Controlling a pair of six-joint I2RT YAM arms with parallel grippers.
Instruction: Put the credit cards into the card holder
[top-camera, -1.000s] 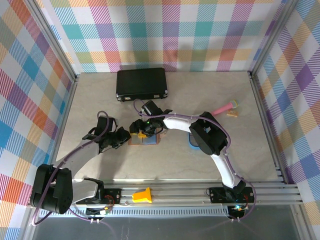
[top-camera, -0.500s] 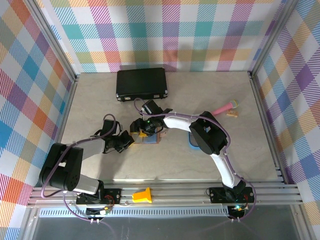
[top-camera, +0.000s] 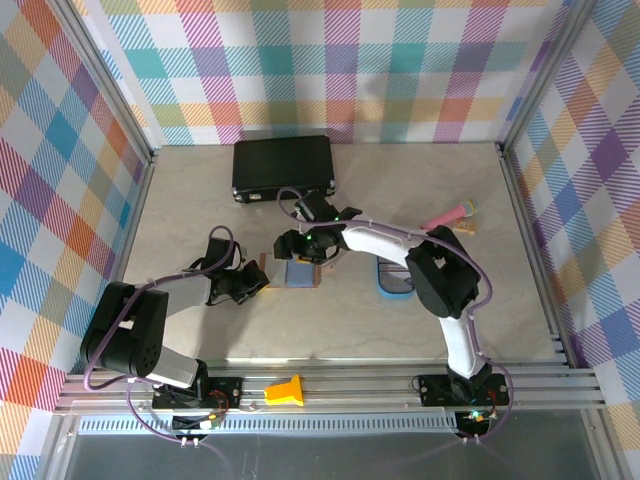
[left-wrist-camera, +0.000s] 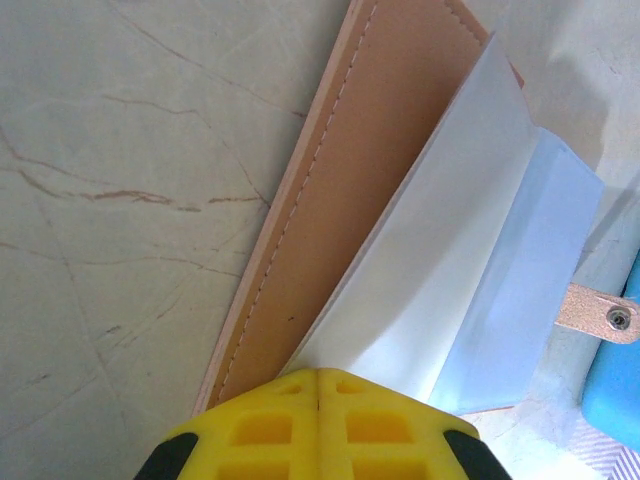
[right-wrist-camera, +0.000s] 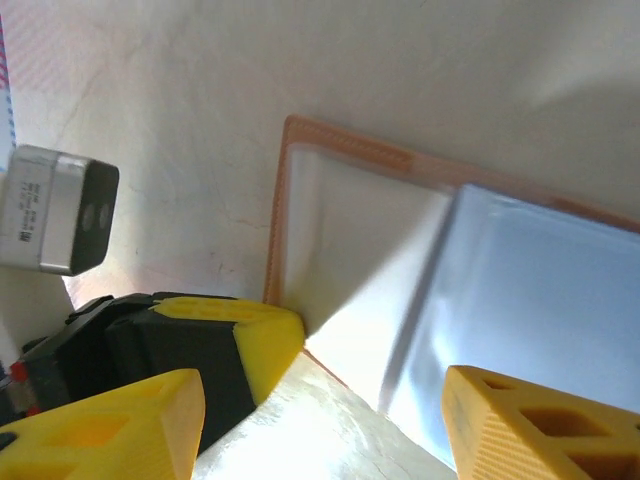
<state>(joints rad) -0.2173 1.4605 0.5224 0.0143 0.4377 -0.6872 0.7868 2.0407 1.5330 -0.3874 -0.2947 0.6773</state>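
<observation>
The card holder (top-camera: 296, 275) lies open on the table, salmon-brown leather (left-wrist-camera: 370, 180) outside, bluish-grey pockets (right-wrist-camera: 540, 290) inside. My left gripper (top-camera: 252, 283) is at its left edge, its yellow fingers (left-wrist-camera: 270, 425) shut on the corner of a pale inner flap (left-wrist-camera: 440, 250), which stands lifted off the leather. In the right wrist view that same finger (right-wrist-camera: 268, 340) meets the flap's corner. My right gripper (right-wrist-camera: 320, 430) hangs open just above the holder's far side (top-camera: 297, 255), nothing between its fingers. The credit cards are hidden or out of view.
A blue oval tray (top-camera: 395, 285) sits right of the holder, close to its snap tab (left-wrist-camera: 595, 315). A black case (top-camera: 283, 167) lies at the back. A pink object (top-camera: 450, 213) and a small tan piece (top-camera: 463, 228) are at the right.
The right gripper has lifted back from the holder toward the far side, jaws slightly wider. The left arm came down, its gripper closing at the holder's left edge.
</observation>
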